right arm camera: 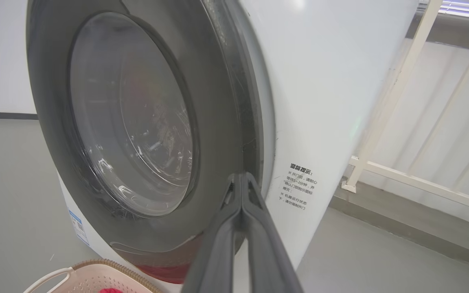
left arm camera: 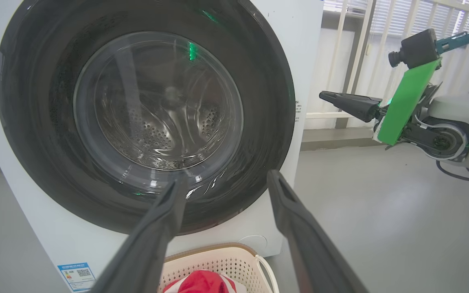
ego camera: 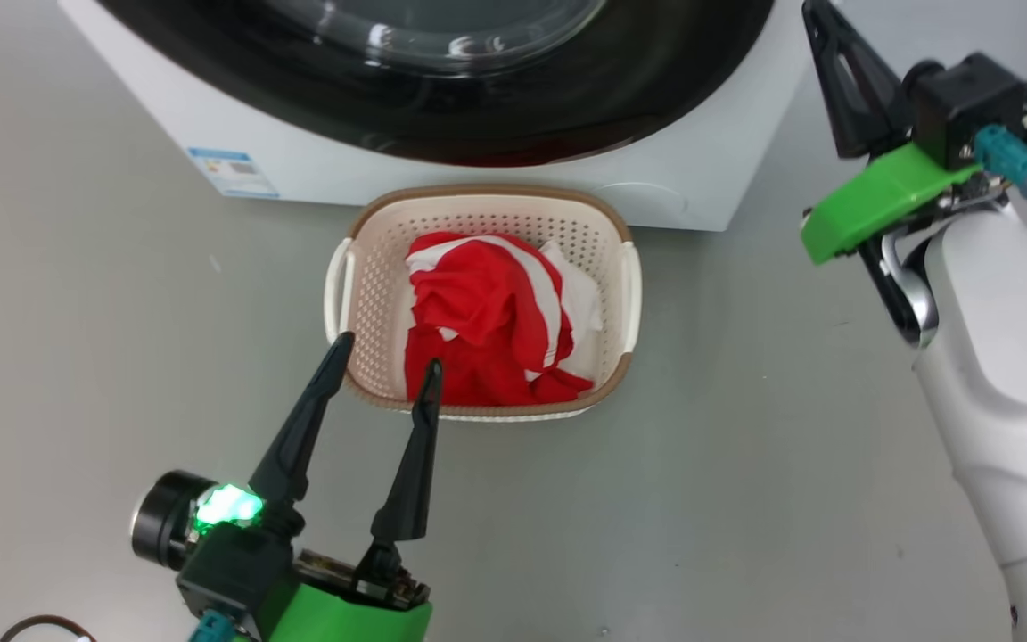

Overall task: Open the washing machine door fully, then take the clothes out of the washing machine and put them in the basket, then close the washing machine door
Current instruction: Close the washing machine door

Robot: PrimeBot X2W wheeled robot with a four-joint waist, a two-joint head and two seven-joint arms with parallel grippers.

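Plainly the clothes (ego camera: 496,312) lie in the basket (ego camera: 371,294), a soft red and white heap just beyond the tips of the left fingers (ego camera: 415,446), which stand spread wide with nothing between them, above the basket's near rim. The right fingers (right arm camera: 240,203) are pressed tight together and hold nothing. Their tips point at the seam where the washing machine door (right arm camera: 218,101) meets the white front of the washing machine (right arm camera: 320,81).

The door looks swung home against the machine, but I cannot tell whether its catch has taken.

As I judge it, the door is the thing left to handle. It is stiff and hinged and will turn as one piece. Its glossy black rim is likely slippery, and the bulging glass at its centre is the fragile part. A flat push on the rim, close ahead of the right fingertips, suits better than any pinch.

The clothes are light and limp and need nothing more.

The basket stands on the floor (ego camera: 745,446) directly under the door, between the left fingers and the machine, so a low swing of either arm could knock it. A white railing (right arm camera: 401,175) stands off to the right of the right fingers, well apart. A small printed label (right arm camera: 299,187) sits just beside their tips.
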